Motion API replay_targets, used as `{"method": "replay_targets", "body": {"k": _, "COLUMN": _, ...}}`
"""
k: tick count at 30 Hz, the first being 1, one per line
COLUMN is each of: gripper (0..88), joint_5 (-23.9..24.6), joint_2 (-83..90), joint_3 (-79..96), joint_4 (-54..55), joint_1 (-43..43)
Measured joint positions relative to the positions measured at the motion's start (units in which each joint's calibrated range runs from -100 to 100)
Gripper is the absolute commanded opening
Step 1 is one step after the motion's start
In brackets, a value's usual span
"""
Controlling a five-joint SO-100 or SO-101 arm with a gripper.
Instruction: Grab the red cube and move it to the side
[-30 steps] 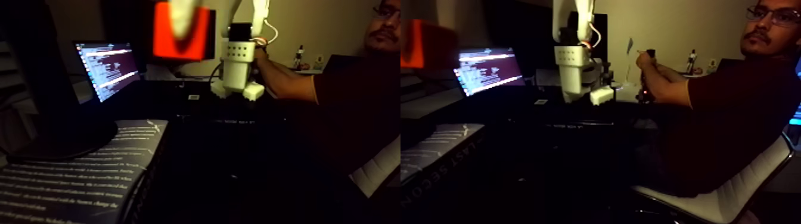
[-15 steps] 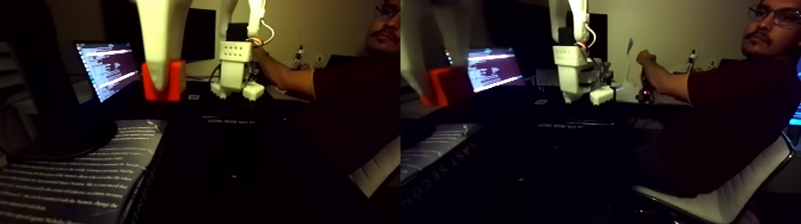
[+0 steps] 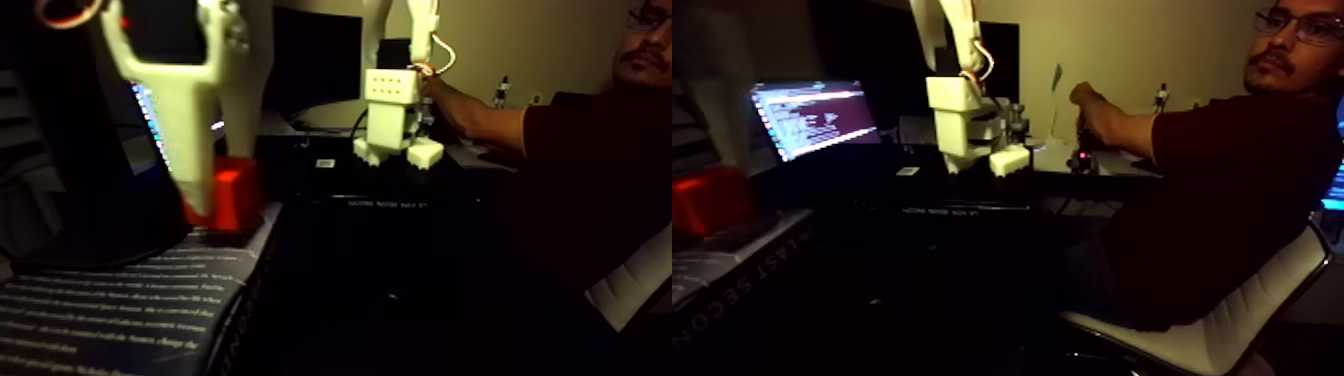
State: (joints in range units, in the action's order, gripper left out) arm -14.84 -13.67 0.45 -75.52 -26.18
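The red cube (image 3: 238,198) is low in the left half of the fixed view, touching or just above the far corner of a dark book (image 3: 130,290). My white gripper (image 3: 222,190) reaches down from the top left, close to the camera, and is shut on the cube. One long finger (image 3: 190,140) crosses the cube's left face. The right half shows the same cube (image 3: 705,200) at its left edge, with the gripper a pale blur above it.
The arm's white base (image 3: 395,110) stands on a dark table behind. An open laptop (image 3: 815,115) glows left of it. A seated person (image 3: 1200,170) on a white chair (image 3: 1200,335) holds a small control device (image 3: 1085,135) at the right. The room is dim.
The gripper has come down and to the left with the red cube, from high in front of the laptop to the book's far corner.
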Motion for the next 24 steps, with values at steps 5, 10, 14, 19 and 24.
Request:
{"method": "replay_targets", "body": {"k": 5, "gripper": 1.5, "joint_5": 0.0, "joint_2": -2.1, "joint_3": -4.4, "joint_4": 0.0, "joint_1": -1.8}}
{"method": "replay_targets", "body": {"k": 10, "gripper": 1.5, "joint_5": 0.0, "joint_2": -3.6, "joint_3": -4.6, "joint_4": -0.2, "joint_1": -2.0}}
{"method": "replay_targets", "body": {"k": 14, "gripper": 1.5, "joint_5": 0.0, "joint_2": -4.6, "joint_3": -4.6, "joint_4": -0.2, "joint_1": -2.0}}
{"method": "replay_targets", "body": {"k": 19, "gripper": 1.5, "joint_5": 0.0, "joint_2": -6.6, "joint_3": -4.6, "joint_4": -0.2, "joint_1": -1.9}}
{"method": "replay_targets", "body": {"k": 24, "gripper": 1.6, "joint_5": 0.0, "joint_2": -7.4, "joint_3": -4.6, "joint_4": -0.2, "joint_1": -1.9}}
